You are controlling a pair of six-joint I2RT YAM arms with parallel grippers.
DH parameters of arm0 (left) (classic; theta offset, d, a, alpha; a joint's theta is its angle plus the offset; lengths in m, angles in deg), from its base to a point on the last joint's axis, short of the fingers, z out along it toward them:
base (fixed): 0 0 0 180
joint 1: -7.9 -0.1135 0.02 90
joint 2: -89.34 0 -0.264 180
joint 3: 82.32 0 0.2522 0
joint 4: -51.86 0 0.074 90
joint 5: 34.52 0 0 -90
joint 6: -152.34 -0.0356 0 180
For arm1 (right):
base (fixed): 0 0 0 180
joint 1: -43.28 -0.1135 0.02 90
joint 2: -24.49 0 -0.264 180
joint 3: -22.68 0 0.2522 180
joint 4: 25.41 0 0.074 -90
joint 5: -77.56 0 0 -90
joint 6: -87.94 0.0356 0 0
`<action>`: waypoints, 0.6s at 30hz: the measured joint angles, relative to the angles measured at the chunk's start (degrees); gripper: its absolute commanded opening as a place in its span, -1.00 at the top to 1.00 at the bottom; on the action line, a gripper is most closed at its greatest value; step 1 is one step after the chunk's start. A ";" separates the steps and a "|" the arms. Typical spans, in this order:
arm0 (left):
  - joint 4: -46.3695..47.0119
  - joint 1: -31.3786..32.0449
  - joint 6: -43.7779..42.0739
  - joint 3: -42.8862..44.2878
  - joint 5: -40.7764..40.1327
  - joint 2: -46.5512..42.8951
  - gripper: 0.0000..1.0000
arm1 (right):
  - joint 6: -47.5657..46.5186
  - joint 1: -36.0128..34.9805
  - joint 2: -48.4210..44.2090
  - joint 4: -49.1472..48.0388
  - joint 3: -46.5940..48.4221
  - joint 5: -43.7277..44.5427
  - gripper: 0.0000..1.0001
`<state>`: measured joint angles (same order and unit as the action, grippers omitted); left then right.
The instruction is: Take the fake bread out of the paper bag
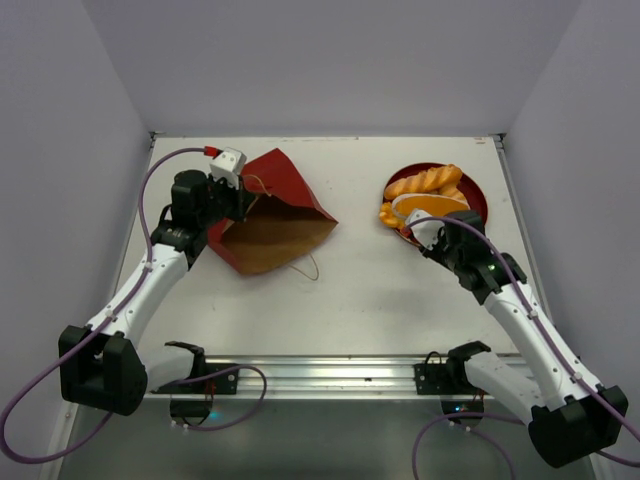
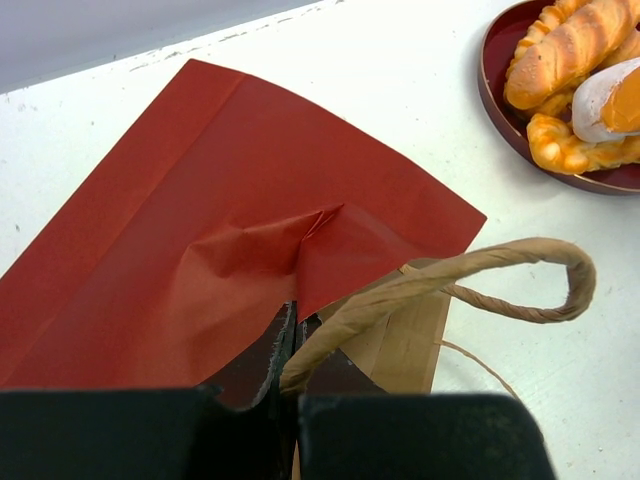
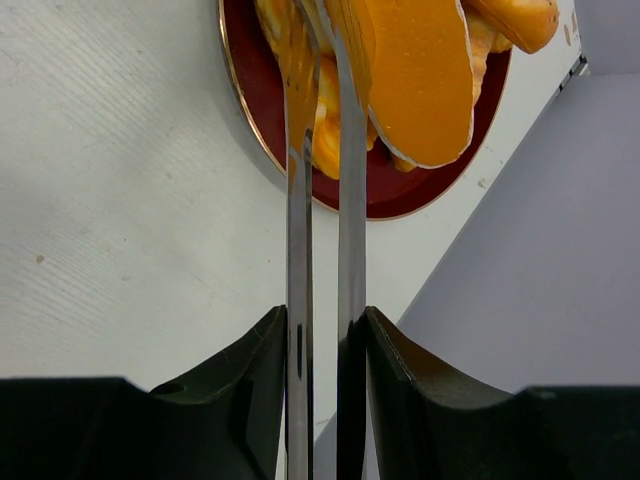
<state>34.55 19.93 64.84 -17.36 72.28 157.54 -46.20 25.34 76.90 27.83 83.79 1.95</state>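
1. The left hand (image 1: 238, 200) (image 2: 293, 322) is pressed together, pinching the bag (image 1: 275, 215) (image 2: 200, 230) at its mouth edge, where a handle (image 2: 450, 275) starts.
2. The bag lies on its side at the far left of the surface (image 1: 380, 300). Its red face is up, and its brown inside shows at the mouth, which faces the near edge.
3. The right hand (image 1: 415, 228) (image 3: 322, 60) holds metal tongs, their 2 thin arms close together with a narrow slit between them. The tips reach over the plate (image 1: 478, 200) (image 3: 400, 195); whether they nip any bread I cannot tell.
4. The bread (image 1: 425, 182) (image 2: 570, 50) (image 3: 420, 80) is piled on the red plate at the far right, well apart from the bag. The pile holds a long braided roll, a twisted piece and a white-edged orange piece.
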 measured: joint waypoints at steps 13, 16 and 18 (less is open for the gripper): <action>0.04 0.02 -3.69 -1.38 5.81 -1.75 1.00 | 3.98 0.00 -0.09 5.16 8.41 -8.17 0.27; 0.04 0.02 -6.34 -2.73 7.72 -3.37 1.00 | 5.44 0.00 -0.26 6.14 11.08 -12.11 0.28; 0.09 0.04 -8.07 -3.74 8.81 -4.57 1.00 | 6.45 0.00 -0.42 6.56 12.00 -15.10 0.28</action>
<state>34.64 19.97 56.78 -21.09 81.09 152.98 -39.75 25.34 76.48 34.39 95.79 -13.15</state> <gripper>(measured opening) 0.011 0.368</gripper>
